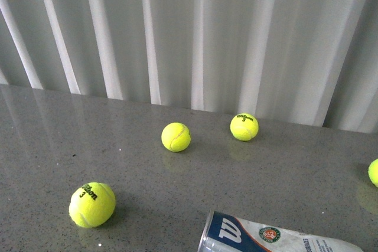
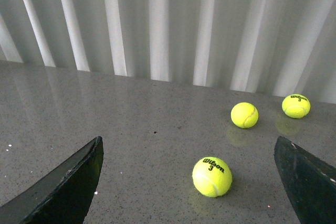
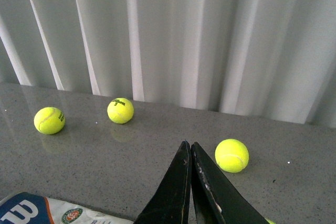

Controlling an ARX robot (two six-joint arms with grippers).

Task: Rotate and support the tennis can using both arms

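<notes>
The task looks not yet begun. The tennis can (image 1: 266, 237) lies on its side on the grey table (image 1: 53, 140), at the edge nearest the robot and towards its right, with the round rimmed end and the blue "W" part of the label turned to the robot's left. Its far end runs out of the front view. Neither arm shows in that view, and nothing touches the can.

The left fingers (image 2: 65, 184) are spread wide apart with a tennis ball on the table showing between them; they hold nothing. The right fingers (image 3: 176, 190) are pressed together tip to tip, also holding nothing, and the can shows at the border of their view, clear of them.

Five yellow tennis balls (image 1: 92, 205) lie scattered on the table: one near the can's rimmed end, two further back towards the white curtain (image 1: 177, 28), one cut off at the right, and one partly behind the right fingers

All of it seems still to do: bring both arms to the can, take hold, turn it, and steady it with the second arm
</notes>
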